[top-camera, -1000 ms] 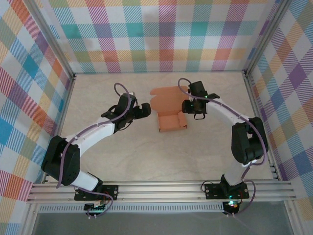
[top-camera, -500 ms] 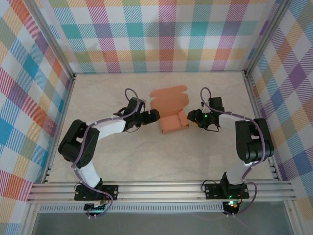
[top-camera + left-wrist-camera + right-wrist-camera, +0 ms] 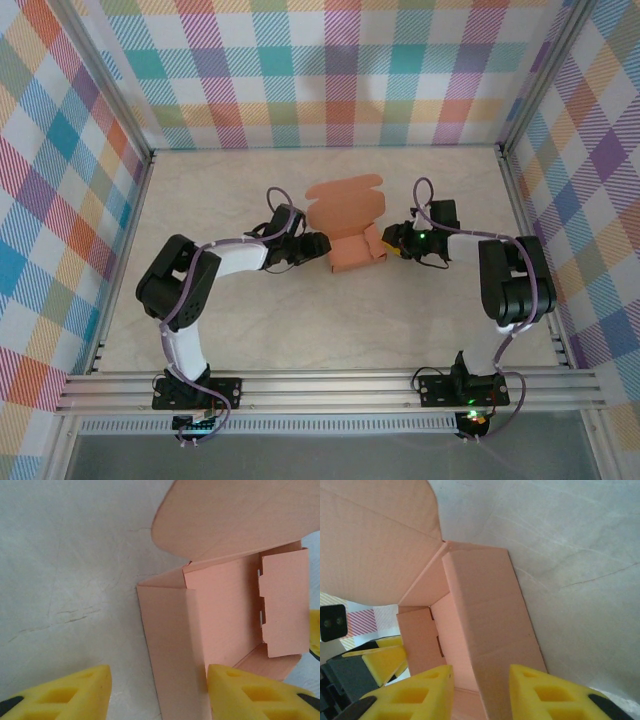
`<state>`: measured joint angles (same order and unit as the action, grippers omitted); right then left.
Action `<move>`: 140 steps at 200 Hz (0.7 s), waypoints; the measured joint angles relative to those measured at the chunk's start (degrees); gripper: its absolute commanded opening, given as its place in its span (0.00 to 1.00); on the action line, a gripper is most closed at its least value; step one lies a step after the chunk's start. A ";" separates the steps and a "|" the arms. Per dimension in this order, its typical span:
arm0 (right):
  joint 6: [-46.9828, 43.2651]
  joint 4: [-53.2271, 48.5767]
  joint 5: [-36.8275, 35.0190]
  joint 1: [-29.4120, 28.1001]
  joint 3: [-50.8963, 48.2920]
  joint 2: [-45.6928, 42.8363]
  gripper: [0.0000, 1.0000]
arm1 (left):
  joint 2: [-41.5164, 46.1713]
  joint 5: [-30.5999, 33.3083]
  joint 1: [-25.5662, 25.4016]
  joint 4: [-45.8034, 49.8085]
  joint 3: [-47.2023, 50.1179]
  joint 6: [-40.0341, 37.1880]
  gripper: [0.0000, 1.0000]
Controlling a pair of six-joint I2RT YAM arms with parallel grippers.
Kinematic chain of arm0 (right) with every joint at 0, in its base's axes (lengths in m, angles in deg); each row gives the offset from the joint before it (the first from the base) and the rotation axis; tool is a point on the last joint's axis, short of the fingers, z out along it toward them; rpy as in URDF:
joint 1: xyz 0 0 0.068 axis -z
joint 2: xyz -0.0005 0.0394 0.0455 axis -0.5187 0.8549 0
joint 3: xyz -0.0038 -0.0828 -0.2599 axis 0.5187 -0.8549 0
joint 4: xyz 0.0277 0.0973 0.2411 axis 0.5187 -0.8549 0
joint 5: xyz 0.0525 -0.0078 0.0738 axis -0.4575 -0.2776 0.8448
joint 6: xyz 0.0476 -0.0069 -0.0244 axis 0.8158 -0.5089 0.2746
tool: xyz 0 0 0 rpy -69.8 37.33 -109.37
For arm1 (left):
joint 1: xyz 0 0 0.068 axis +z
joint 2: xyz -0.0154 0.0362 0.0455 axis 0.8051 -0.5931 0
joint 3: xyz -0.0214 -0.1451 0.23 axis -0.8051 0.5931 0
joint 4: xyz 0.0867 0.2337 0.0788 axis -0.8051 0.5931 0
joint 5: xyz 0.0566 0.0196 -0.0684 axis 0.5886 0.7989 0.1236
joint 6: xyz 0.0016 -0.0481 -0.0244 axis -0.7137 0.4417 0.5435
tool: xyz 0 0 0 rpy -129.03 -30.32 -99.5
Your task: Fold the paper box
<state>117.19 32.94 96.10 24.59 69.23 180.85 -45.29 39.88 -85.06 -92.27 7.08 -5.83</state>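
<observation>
The salmon-orange paper box (image 3: 354,254) lies mid-table as a shallow tray, its rounded lid flap (image 3: 345,203) standing up behind it. My left gripper (image 3: 321,245) is at its left wall. In the left wrist view that gripper (image 3: 159,682) is open, the wall (image 3: 170,645) between its yellow fingers (image 3: 75,692), one finger outside and one over the tray. My right gripper (image 3: 389,240) is at the right wall. The right wrist view shows this gripper (image 3: 481,682) open but narrow, straddling the folded wall (image 3: 490,620). The left gripper's fingers (image 3: 380,660) show beyond.
Pale marbled table (image 3: 300,320) inside a frame with plaid walls (image 3: 330,70). An aluminium rail (image 3: 330,385) runs along the near edge, with both arm bases on it. Bare table lies on every side of the box.
Both arms came in low to the box, the left from the left and the right down at its right side. Both pairs of jaws narrowed around the side walls.
</observation>
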 measured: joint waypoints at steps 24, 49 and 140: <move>0.70 0.96 1.07 0.00 -0.42 0.07 0.28 | -0.07 0.07 0.02 0.50 -0.57 -0.59 0.51; 2.47 3.28 1.62 -0.70 -3.85 -0.55 0.27 | -0.07 0.26 0.17 0.90 -0.87 -1.75 0.50; 6.47 3.72 -3.19 -3.61 -9.27 -9.07 0.47 | -0.04 -0.39 1.01 3.26 -1.11 -3.26 0.51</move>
<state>123.66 36.65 92.90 20.99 59.96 171.77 -45.33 39.49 -84.06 -89.01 5.97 -9.08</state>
